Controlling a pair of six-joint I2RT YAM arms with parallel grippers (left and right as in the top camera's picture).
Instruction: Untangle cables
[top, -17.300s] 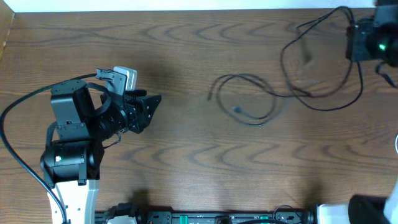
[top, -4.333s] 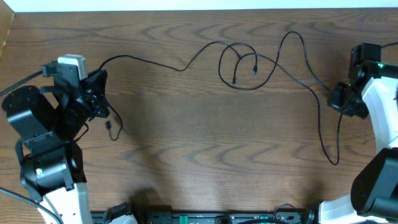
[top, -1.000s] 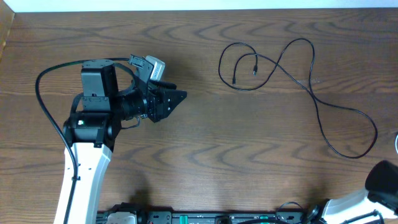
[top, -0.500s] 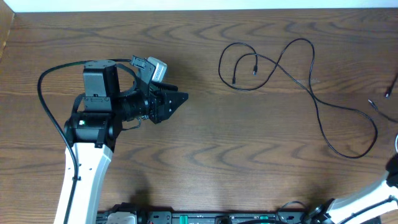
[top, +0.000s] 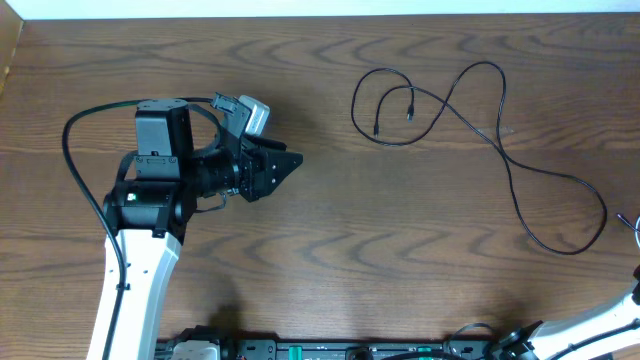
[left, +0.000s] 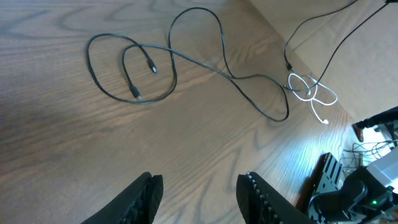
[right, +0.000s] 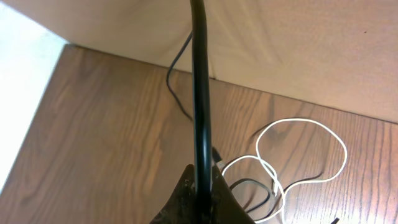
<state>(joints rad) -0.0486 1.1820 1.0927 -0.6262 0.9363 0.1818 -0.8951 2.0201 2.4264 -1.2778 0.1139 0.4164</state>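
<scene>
A long black cable lies on the wooden table, looped at the back middle and trailing toward the right front; the left wrist view shows it too. My left gripper hovers left of the loops, open and empty. A short white cable lies curled on the table's right side. My right gripper is over that spot, shut on a second black cable that runs taut straight from its tips. The white cable lies below it. A loose plug end shows at the overhead's right edge.
Only a white part of the right arm shows in the overhead view. A rack of electronics lines the table's front edge, with more gear past the right end. A pale wall rises behind the white cable.
The loose cable ends at the right edge have slid toward the front. The right arm has drawn further out of the overhead view. The left arm has crept slightly right.
</scene>
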